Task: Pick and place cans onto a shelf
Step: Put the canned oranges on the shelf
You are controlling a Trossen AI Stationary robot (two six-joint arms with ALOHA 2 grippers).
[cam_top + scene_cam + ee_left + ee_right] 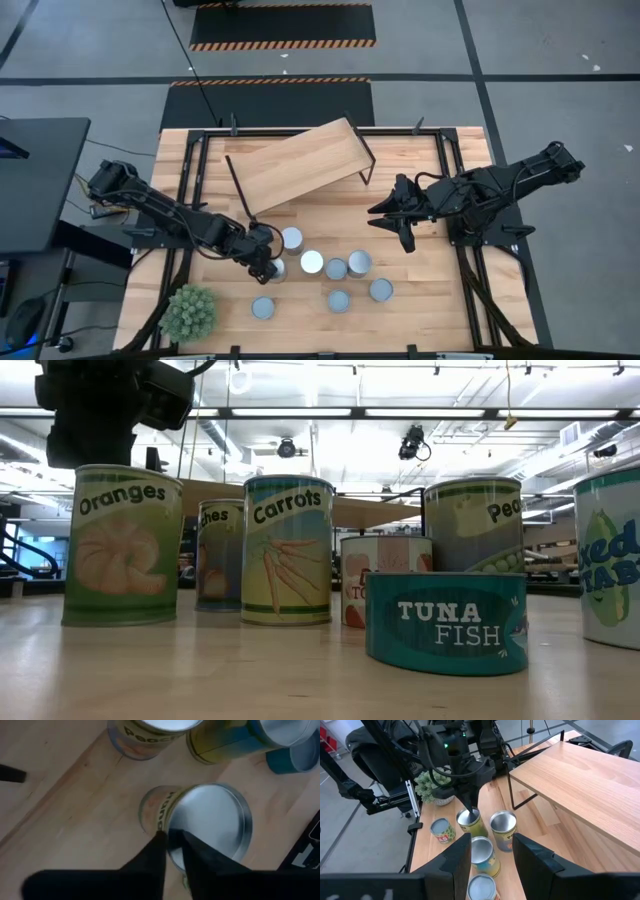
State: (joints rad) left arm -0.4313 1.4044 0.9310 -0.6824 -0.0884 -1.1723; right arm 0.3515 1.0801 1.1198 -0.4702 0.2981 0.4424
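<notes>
Several cans stand upright on the wooden table in a cluster (336,268), near the front. My left gripper (268,262) points down onto the leftmost can of the cluster, the "Oranges" can (122,545), and its fingers are nearly together at that can's silvery top (210,825). It also shows in the right wrist view (468,812). My right gripper (400,215) hovers open and empty to the right of the shelf (300,165), a tilted light-wood plank on thin black legs at the table's far middle. My left gripper comes at the Oranges can from above, pointing down. The top's rim (169,827) lies between the two fingers: one finger (157,845) is on the label side and the other is over the lid. The can stands upright with its base on the table.
A spiky green plant (190,312) stands at the near left corner. A low teal "Tuna Fish" tin (445,622) and a "Carrots" can (288,550) stand close to the held can. Black frame rails run along the table's edges.
</notes>
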